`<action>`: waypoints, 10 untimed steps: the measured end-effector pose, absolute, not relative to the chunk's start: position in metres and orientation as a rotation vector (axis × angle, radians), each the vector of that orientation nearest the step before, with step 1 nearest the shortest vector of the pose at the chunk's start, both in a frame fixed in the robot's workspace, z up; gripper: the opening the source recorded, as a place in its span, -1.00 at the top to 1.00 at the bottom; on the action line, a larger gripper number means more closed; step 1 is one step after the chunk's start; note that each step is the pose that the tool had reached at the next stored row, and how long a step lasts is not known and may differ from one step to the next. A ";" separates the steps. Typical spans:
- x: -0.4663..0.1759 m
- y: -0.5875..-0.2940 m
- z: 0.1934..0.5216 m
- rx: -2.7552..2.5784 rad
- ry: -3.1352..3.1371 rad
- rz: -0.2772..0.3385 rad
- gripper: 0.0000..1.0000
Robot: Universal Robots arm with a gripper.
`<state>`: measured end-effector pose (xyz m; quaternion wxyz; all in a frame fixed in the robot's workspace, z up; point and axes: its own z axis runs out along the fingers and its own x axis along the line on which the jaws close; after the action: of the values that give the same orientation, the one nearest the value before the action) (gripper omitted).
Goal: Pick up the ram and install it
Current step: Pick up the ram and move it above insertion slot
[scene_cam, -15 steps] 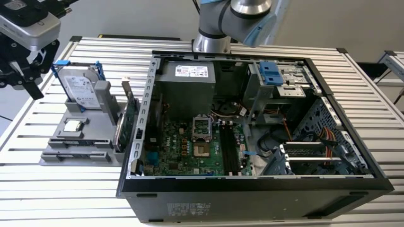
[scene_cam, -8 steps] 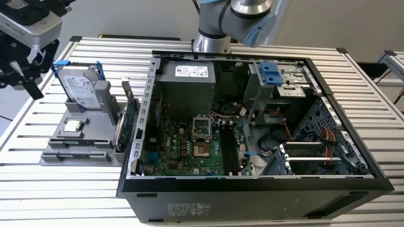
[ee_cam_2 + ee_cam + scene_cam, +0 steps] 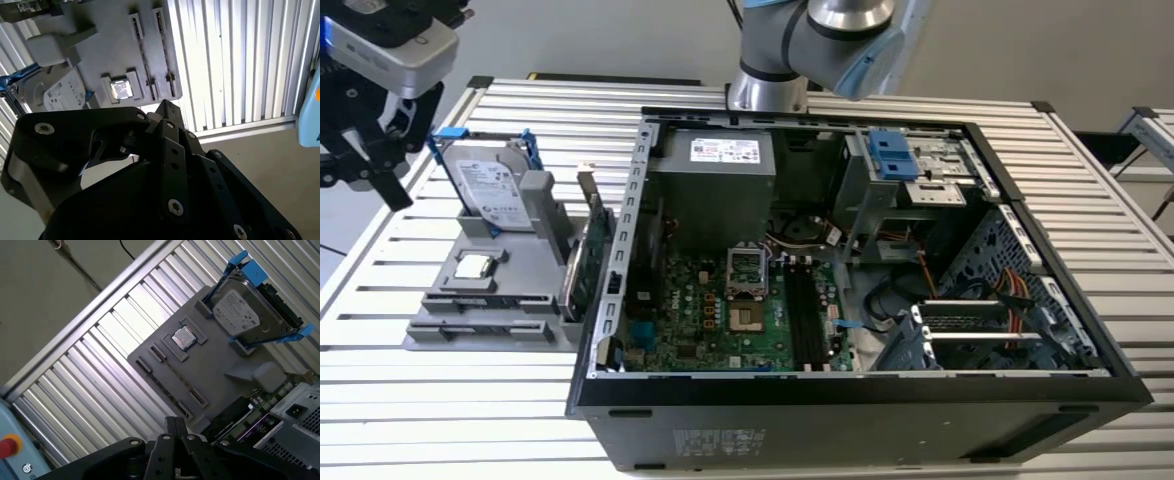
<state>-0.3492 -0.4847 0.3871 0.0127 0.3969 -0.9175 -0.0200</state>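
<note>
The ram (image 3: 572,275) is two long thin dark sticks lying parallel in the slotted holders at the front of the grey holder tray (image 3: 480,320). My gripper (image 3: 367,170) hangs above the table at the exterior view's far left, beyond the tray and well away from the ram. In both wrist views its black fingers (image 3: 172,426) meet at the tips (image 3: 165,107) with nothing between them. The long dark memory slots (image 3: 801,310) lie on the motherboard inside the case.
On the tray stand a silver hard drive (image 3: 494,190) with blue clips and a small square processor (image 3: 476,266). A larger green card (image 3: 598,240) with a metal bracket stands between the ram and the case wall. The table is ribbed aluminium (image 3: 454,400).
</note>
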 end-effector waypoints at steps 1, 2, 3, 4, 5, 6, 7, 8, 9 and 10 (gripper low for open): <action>-0.349 -0.484 0.387 1.253 -2.852 -0.062 1.00; -0.349 -0.484 0.387 1.269 -2.845 -0.062 1.00; -0.349 -0.484 0.387 1.285 -2.838 -0.062 1.00; -0.349 -0.484 0.387 1.300 -2.830 -0.062 1.00; -0.349 -0.483 0.387 1.314 -2.824 -0.061 1.00; -0.349 -0.483 0.387 1.327 -2.817 -0.061 1.00; -0.349 -0.483 0.387 1.340 -2.811 -0.061 1.00; -0.349 -0.483 0.387 1.352 -2.805 -0.061 1.00; -0.349 -0.483 0.387 1.364 -2.799 -0.061 1.00; -0.349 -0.482 0.387 1.376 -2.793 -0.060 1.00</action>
<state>-0.3492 -0.4823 0.3871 0.0137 0.4418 -0.8968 -0.0194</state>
